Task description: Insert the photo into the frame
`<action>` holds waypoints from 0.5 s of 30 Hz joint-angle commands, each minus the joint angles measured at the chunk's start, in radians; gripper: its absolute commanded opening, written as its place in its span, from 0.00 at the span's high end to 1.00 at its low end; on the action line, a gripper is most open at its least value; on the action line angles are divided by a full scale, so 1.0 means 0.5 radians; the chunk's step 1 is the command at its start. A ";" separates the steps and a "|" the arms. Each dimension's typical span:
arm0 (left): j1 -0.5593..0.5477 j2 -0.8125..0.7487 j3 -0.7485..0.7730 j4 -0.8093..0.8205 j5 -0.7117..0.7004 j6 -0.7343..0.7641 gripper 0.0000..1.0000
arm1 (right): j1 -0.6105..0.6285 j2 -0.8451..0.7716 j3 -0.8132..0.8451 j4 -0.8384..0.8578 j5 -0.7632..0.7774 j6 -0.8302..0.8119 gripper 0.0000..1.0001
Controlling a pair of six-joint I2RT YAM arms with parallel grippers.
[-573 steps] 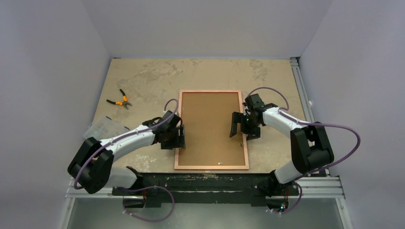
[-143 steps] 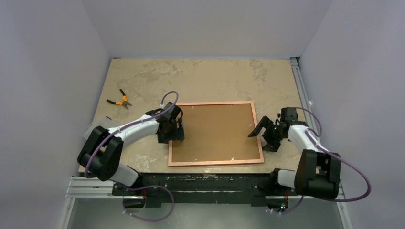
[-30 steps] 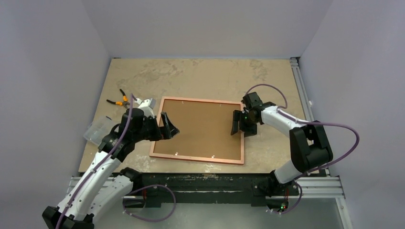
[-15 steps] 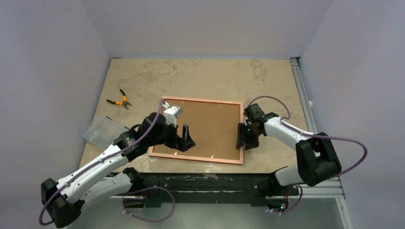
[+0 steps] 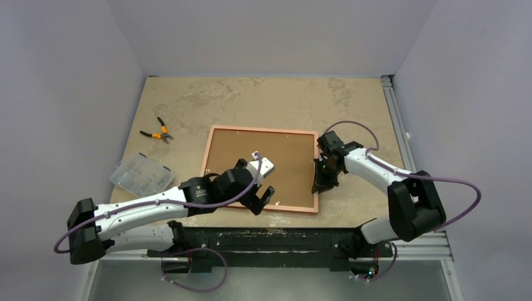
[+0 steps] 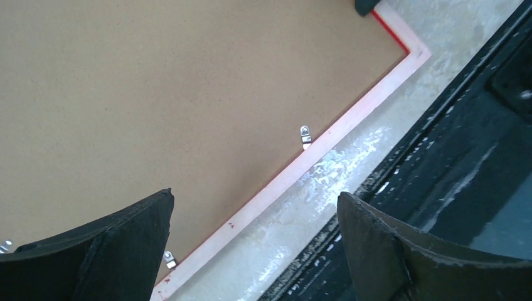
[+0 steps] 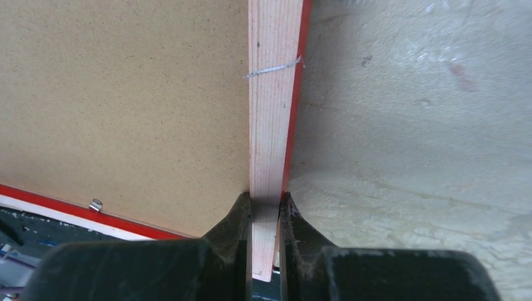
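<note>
The frame (image 5: pixel 263 129) lies back up on the table, pale wood rails around a brown backing board (image 5: pixel 251 157). The photo is out of view. My right gripper (image 5: pixel 320 184) is shut on the frame's right rail near its near corner; in the right wrist view the two fingers (image 7: pixel 266 199) pinch the pale rail (image 7: pixel 270 94), with the red edge showing beside it. My left gripper (image 5: pixel 262 200) hangs open over the frame's near rail. In the left wrist view its fingers (image 6: pixel 255 194) straddle that rail (image 6: pixel 351 128), touching nothing, with a small metal tab (image 6: pixel 305 135) nearby.
Orange-handled pliers (image 5: pixel 157 132) lie at the left of the table. A clear plastic box (image 5: pixel 140 176) sits near the left front corner. The black mounting rail (image 5: pixel 282 238) runs along the near edge, just in front of the frame's near rail.
My right gripper has closed on the frame's right rail. The left arm has risen and swung right, from the frame's left side to over its near rail, opening wider.
</note>
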 commanded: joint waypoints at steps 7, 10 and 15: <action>-0.607 0.343 0.060 0.359 -0.981 0.496 0.03 | 0.011 -0.094 0.519 -0.303 -0.139 -0.020 1.00; -0.709 0.457 0.092 0.365 -1.116 0.481 0.05 | 0.011 -0.112 0.560 -0.341 -0.173 -0.011 1.00; -0.802 0.699 0.182 0.260 -1.387 0.380 0.06 | 0.011 -0.143 0.614 -0.381 -0.253 0.005 1.00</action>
